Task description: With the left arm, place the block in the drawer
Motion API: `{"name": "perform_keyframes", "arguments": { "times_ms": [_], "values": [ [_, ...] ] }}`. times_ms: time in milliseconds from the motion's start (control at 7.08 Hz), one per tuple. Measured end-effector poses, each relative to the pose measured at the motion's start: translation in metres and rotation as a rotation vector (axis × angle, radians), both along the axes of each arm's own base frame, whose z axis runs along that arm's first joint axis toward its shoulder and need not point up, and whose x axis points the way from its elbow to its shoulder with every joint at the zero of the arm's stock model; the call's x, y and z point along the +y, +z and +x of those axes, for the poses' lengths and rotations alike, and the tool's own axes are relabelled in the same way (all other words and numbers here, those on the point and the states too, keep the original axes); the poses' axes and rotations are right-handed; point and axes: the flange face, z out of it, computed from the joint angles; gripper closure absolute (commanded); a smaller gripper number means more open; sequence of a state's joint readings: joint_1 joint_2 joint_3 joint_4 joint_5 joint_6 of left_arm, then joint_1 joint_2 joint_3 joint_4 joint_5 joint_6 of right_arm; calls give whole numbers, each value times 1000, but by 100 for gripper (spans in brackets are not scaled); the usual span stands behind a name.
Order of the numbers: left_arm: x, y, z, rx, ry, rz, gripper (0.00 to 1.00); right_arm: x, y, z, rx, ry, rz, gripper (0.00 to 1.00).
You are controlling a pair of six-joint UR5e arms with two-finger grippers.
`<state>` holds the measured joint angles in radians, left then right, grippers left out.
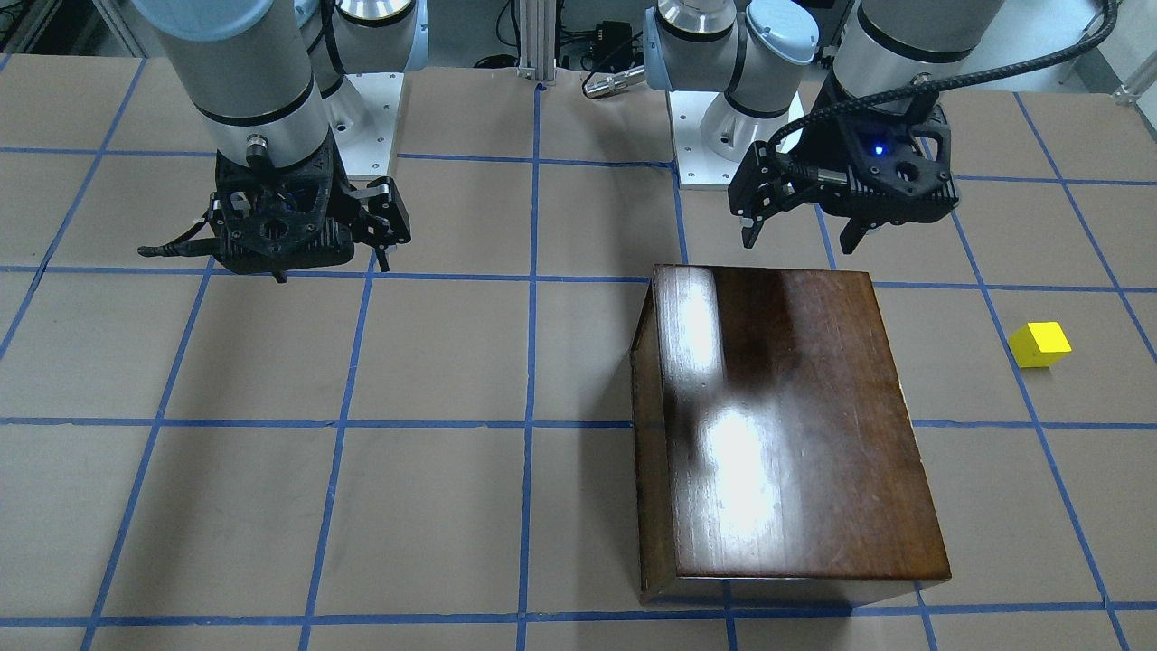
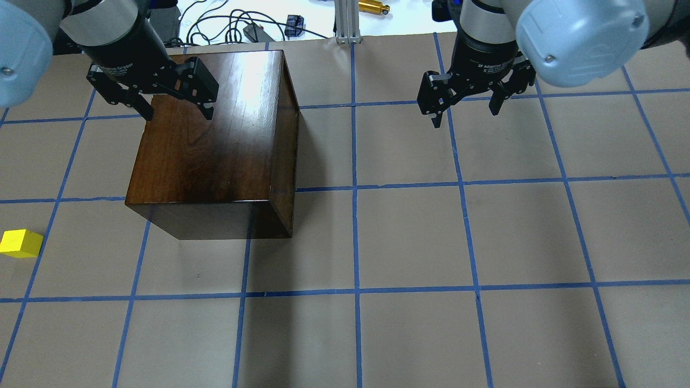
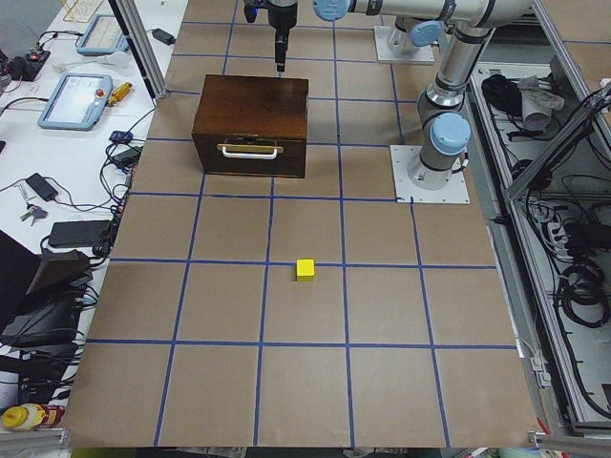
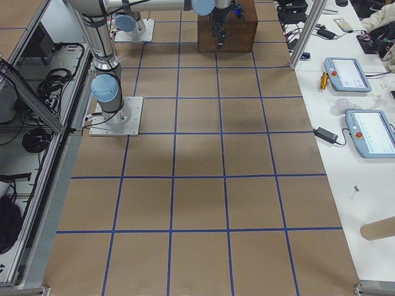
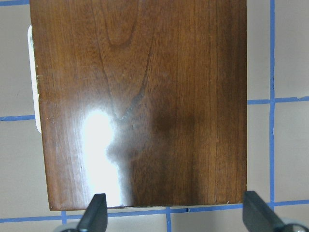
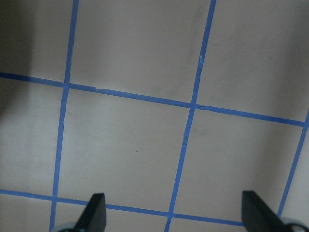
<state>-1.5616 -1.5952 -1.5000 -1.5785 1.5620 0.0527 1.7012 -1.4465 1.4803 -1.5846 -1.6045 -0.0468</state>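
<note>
Our left gripper (image 2: 178, 113) hangs wide open and empty over the wooden box (image 2: 215, 156) at upper left, so we'd reach down-left for the block (image 2: 20, 243) near the frame's left edge.

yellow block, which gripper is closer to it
Left. The left gripper hangs above the wooden box, and the block lies off that same side of the box. The right gripper hangs over the table beyond the box's other side, much farther away.
</note>
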Motion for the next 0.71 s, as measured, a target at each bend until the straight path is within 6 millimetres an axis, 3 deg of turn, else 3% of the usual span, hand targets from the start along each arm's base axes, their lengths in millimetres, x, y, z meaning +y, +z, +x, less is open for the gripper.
{"name": "perform_keyframes", "arguments": {
  "times_ms": [706],
  "values": [
    [-2,-3,-2,8,5,6,0,0,0,0,0,0,0,0]
  ]
}}
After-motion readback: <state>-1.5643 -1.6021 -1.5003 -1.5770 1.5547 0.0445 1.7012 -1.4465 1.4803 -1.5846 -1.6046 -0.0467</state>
